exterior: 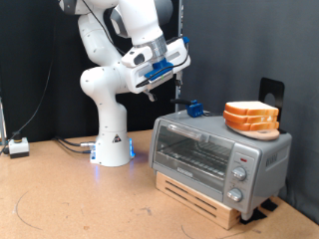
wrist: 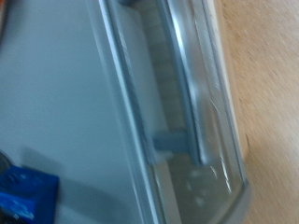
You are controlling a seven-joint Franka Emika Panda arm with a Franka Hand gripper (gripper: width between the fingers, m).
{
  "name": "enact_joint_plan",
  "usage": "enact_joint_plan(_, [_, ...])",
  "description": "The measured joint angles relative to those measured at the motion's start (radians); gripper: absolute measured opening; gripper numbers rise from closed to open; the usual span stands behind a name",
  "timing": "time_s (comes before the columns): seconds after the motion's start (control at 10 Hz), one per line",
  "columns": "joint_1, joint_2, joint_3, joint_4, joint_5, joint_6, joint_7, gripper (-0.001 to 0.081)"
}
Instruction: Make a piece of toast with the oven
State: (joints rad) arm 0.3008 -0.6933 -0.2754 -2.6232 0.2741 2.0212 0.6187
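Observation:
The silver-grey oven (exterior: 219, 154) stands on a wooden base at the exterior view's right, with its glass door shut and its knobs (exterior: 239, 171) down the right side of the front. A pile of bread slices (exterior: 251, 118) lies on its top. No single separate slice shows. My gripper (exterior: 150, 90) hangs in the air above the oven's left end and holds nothing that I can see. The wrist view looks down on the oven's grey top (wrist: 65, 103) and the door's bar handle (wrist: 177, 84). The fingers do not show there.
A small blue object (exterior: 192, 109) sits on the oven's top near its back left, and also shows in the wrist view (wrist: 23, 191). A black stand (exterior: 271, 92) rises behind the bread. The robot base (exterior: 112, 139) and a white box (exterior: 18, 147) with cables stand on the wooden table (exterior: 70, 199).

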Motion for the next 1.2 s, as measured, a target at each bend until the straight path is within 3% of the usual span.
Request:
enact_joint_plan(0.3, [0.001, 0.010, 0.001, -0.105, 0.002, 0.161, -0.058, 0.0809])
enact_joint_plan(0.5, [0.000, 0.058, 0.010, -0.137, -0.007, 0.230, -0.058, 0.0809])
enact_joint_plan(1.2, [0.004, 0.076, -0.009, -0.180, -0.002, 0.220, -0.131, 0.0809])
